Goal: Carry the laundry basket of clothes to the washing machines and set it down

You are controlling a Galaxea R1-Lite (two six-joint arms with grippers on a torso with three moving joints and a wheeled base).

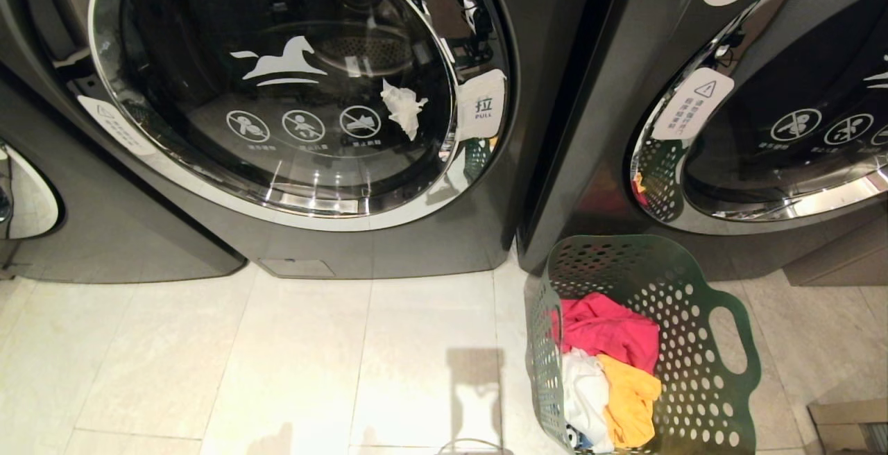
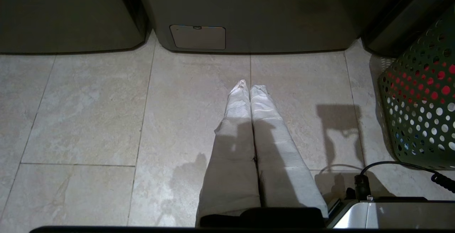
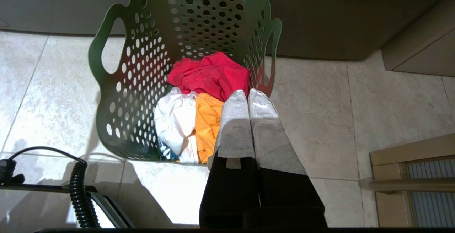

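Note:
The dark green perforated laundry basket (image 1: 694,344) stands on the tiled floor right in front of two dark grey washing machines (image 1: 291,101), by the gap between them. Inside lie the clothes (image 1: 610,372): one pink-red, one white, one yellow-orange. In the right wrist view the basket (image 3: 142,84) and clothes (image 3: 209,76) sit just below my right gripper (image 3: 247,92), which is shut, holds nothing and hangs above the basket's near rim. My left gripper (image 2: 247,85) is shut over bare floor, with the basket (image 2: 419,112) off to its side. Neither gripper shows in the head view.
A white scrap of tissue (image 1: 402,108) clings to the left machine's glass door. A second machine (image 1: 784,129) stands on the right. A low wooden frame (image 3: 412,176) lies on the floor beside the basket. My base's edge and a coiled cable (image 3: 80,190) are close by.

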